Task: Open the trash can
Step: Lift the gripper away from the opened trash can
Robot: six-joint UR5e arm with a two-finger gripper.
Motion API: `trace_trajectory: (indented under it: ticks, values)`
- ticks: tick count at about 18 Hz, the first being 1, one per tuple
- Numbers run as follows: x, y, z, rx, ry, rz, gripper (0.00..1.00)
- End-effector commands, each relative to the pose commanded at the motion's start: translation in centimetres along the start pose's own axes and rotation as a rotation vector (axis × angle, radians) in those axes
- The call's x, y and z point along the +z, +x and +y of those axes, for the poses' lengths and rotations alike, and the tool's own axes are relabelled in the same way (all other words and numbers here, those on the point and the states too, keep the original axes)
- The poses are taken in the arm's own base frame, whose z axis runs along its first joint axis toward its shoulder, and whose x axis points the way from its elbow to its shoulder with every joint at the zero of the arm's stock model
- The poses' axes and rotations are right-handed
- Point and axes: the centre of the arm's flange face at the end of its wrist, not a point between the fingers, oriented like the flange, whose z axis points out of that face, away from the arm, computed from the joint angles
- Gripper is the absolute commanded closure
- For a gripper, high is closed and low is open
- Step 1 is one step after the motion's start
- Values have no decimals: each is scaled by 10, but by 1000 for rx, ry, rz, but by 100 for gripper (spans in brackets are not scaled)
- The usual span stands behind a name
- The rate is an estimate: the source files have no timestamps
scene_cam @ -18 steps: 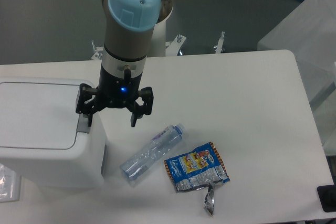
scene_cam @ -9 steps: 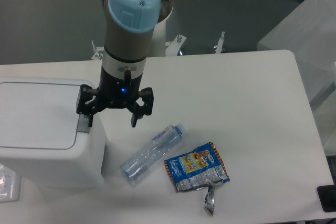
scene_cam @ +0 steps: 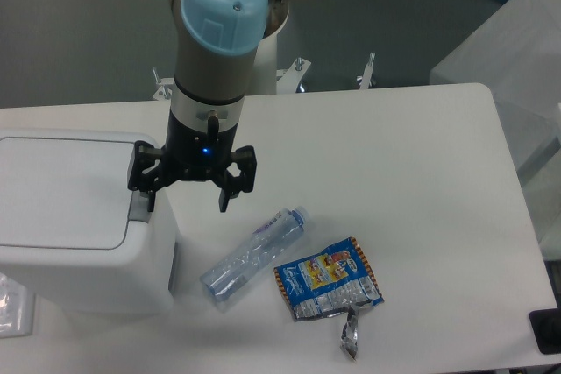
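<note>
One trash can sits at your table's left edge, its grey push tab just under the wide-spread gripper's left finger. It's white and boxy, with the flat lid down.

The arm has grey tube segments with light blue round caps. The gripper is black, with a small blue light on its body.

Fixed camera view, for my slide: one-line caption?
Open end effector poised at the closed trash can's grey push tab.
</note>
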Motion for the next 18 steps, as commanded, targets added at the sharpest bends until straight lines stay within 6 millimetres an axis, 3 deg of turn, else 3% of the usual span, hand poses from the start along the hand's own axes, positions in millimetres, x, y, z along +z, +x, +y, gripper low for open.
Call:
trace_trajectory:
  ticks: [8,11,13,18]
  values:
    - [0,0,1,3,-2,0,0]
    - [-18,4,-6,18,38,-3,0]
    - [-38,-4,-17,19,104,-17,0]
    - [-82,-96,-21,-32,174,-171,0]
